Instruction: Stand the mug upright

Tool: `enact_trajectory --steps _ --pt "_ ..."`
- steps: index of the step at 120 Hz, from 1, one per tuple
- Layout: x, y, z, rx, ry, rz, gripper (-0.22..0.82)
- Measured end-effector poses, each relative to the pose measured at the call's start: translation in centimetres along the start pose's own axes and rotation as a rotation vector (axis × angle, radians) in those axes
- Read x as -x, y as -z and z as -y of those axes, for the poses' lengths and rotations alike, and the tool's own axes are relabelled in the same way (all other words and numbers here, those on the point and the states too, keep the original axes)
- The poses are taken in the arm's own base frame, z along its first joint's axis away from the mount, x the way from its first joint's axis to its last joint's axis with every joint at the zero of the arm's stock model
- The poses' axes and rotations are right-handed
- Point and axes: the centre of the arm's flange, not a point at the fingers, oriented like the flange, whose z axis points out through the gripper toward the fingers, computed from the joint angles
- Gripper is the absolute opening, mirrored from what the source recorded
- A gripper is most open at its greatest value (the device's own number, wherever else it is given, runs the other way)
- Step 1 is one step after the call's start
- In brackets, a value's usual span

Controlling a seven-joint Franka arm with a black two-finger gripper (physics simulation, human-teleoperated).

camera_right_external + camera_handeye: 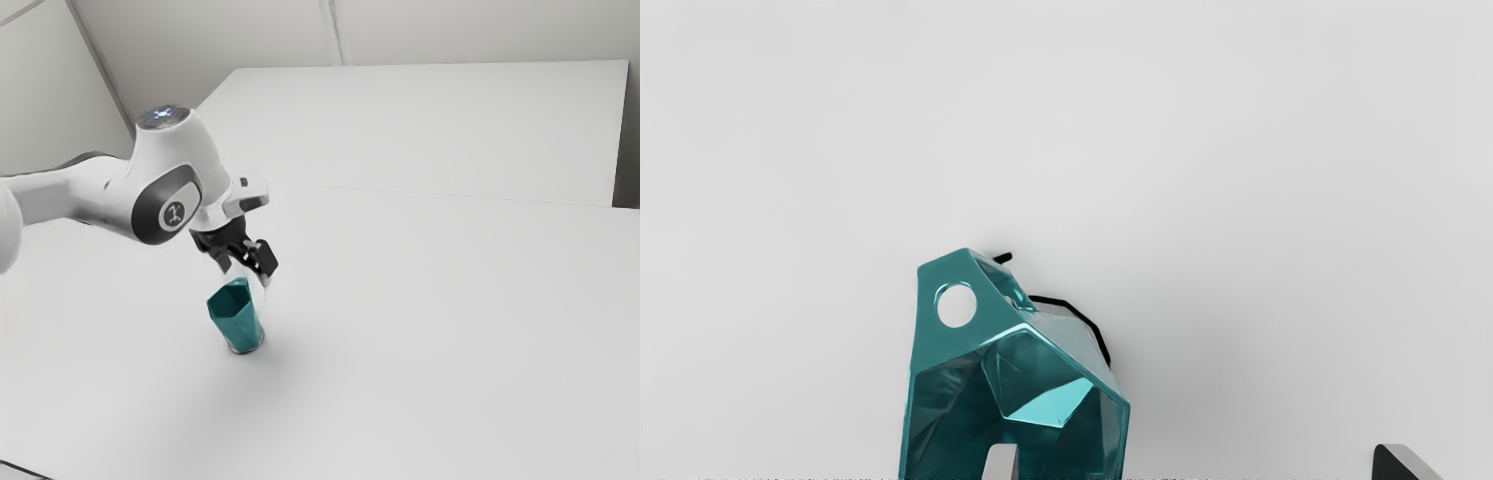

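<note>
A teal, faceted mug [233,318] has its base low on the table and its mouth toward the upper left in the exterior view; it looks tilted. Just above its rim is the gripper [246,270], with its fingers spread. From the wrist view, the mug [950,350] shows its open mouth, a handle with a round hole, and part of its dark-edged base past the rim. The gripper [1203,463] is open there: one finger overlaps the mug's mouth, the other stands apart over the table. Whether the first finger is inside the mug or above it, I cannot tell.
The white table [430,330] extends widely around the mug. A second pale surface [430,130] lies behind it, and a dark-edged object [25,470] shows at the exterior view's lower left corner.
</note>
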Motion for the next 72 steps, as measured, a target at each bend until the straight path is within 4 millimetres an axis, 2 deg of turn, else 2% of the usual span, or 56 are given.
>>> enact_trajectory --steps 44,55,72 --pt "-4.4 8.0 1.1 0.022 0.057 0.061 0.59" --pt "-5.2 9.8 1.9 0.024 0.075 0.078 0.59" --pt "-6.5 11.7 2.7 0.021 0.089 0.106 0.59"
